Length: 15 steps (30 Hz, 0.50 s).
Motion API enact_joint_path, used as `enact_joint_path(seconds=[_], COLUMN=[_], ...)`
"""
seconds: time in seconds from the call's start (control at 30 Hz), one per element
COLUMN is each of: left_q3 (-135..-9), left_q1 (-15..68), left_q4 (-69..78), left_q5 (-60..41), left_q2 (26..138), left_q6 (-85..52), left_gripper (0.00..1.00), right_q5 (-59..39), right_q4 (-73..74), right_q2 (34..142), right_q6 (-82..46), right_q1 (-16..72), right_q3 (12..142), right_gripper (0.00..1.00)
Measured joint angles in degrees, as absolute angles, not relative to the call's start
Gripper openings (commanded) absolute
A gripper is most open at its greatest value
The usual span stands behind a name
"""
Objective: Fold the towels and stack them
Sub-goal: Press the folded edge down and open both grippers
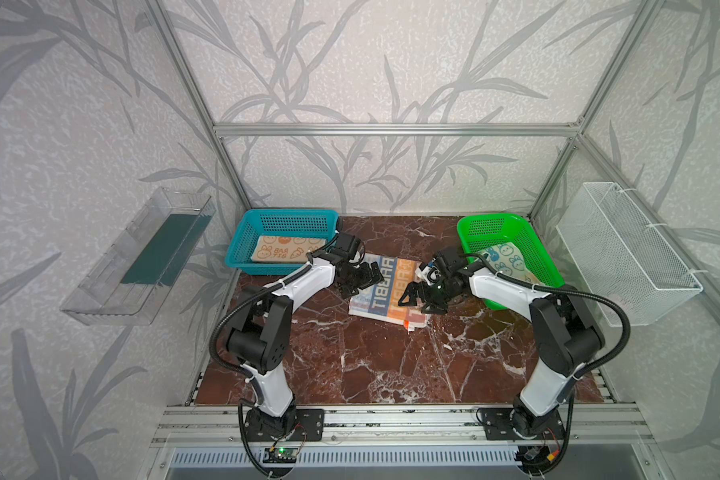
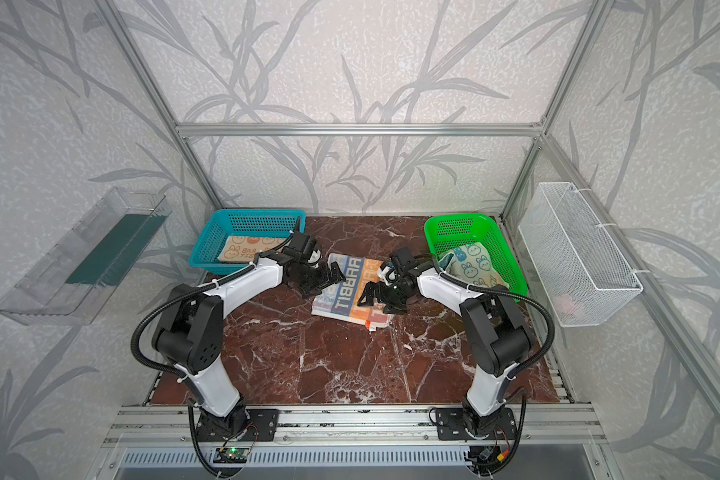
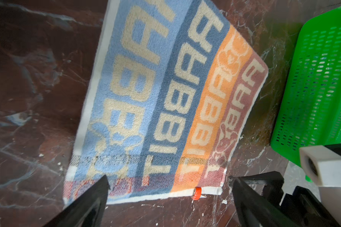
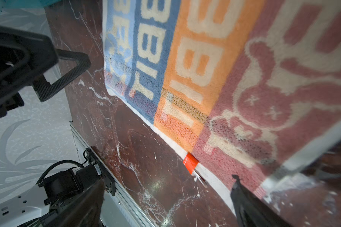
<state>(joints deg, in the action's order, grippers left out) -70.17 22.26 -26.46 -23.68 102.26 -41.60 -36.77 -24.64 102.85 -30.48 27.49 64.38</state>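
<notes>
A striped towel [image 1: 387, 291] [image 2: 350, 291] with "RABBIT" bands in blue, orange and pink lies flat on the marble table, with an orange tag [image 3: 197, 192] [image 4: 190, 163] at its near hem. My left gripper [image 1: 364, 276] [image 2: 325, 278] [image 3: 168, 177] hovers open over the towel's left edge and holds nothing. The right gripper [image 1: 416, 297] [image 2: 375, 297] [image 4: 167, 179] stands open over its right side, also holding nothing. A folded peach bunny towel [image 1: 287, 249] [image 2: 246, 249] lies in the blue basket. A cream-and-blue bunny towel [image 1: 508, 257] [image 2: 472, 262] lies crumpled in the green basket.
The blue basket [image 1: 283, 216] stands at the back left and the green basket [image 1: 491, 217] [image 3: 319, 78] at the back right, close behind the right arm. A clear tray [image 1: 142, 257] and a white wire basket [image 1: 624, 249] hang on the side walls. Bare marble [image 1: 391, 365] lies in front.
</notes>
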Motion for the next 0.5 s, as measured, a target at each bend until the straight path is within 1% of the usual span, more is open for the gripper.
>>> enact_joint_path(seconds=[0.3, 0.5], left_q3=[-60.05, -56.29], left_q1=[23.83, 28.73], left_q4=[-19.66, -15.51], left_q5=[-23.46, -22.2], left_q2=[101.1, 98.67], left_q6=[-44.14, -46.85], left_gripper=[0.99, 0.99], right_q5=[-38.15, -39.53], right_q4=[-23.55, -26.72], right_q2=[105.08, 104.47], right_q6=[-28.75, -23.9], right_q1=[25.78, 23.59], right_q3=[62.0, 61.76], right_gripper=[0.99, 0.99])
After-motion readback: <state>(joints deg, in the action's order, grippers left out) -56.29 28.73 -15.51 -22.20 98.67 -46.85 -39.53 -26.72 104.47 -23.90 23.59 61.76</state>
